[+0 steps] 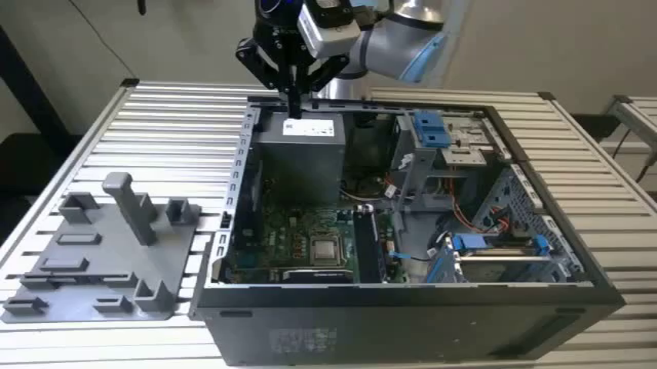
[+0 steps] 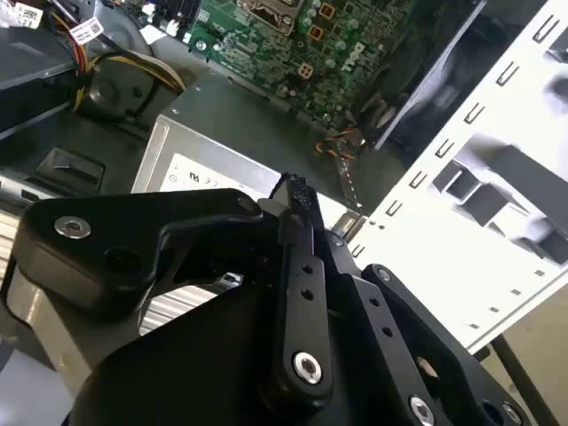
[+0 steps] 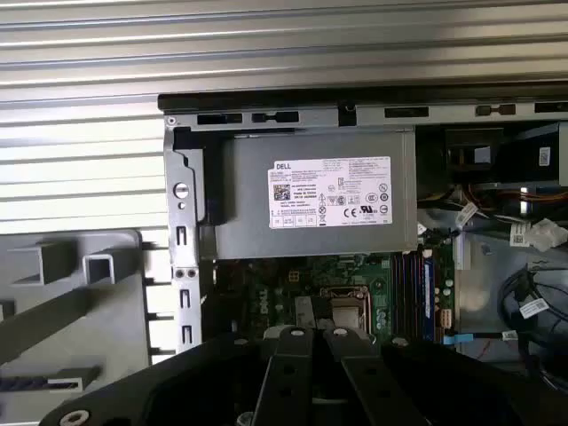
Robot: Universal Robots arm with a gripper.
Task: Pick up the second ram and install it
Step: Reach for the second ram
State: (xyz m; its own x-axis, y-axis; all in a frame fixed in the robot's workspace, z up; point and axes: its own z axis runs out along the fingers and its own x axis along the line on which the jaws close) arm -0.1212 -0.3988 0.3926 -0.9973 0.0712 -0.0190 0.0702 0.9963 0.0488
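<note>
Ram sticks (image 1: 365,244) stand on edge in the long slots of the green motherboard (image 1: 292,231). In the exterior view they are just at 3 o'clock from the square silver chip (image 1: 326,250). They look dark and thin, and it is not clear which of them is the second ram. In the first wrist view the same slots (image 3: 414,297) sit just beside the chip (image 3: 348,312).

The motherboard lies deep in the open computer case (image 1: 411,296). A grey power box (image 1: 300,157) with a white label fills the case at 12 o'clock from the chip.

The hand (image 1: 295,108) hangs over the far edge of that box, well apart from the ram sticks, and points down. Its two black fingers (image 2: 298,231) are pressed together with nothing between them. The first wrist view also shows the hand (image 3: 318,334) with its fingers meeting.

A flat grey tray (image 1: 77,288) with upright posts lies on the ribbed metal table (image 1: 175,123), at 9 o'clock from the case.
</note>
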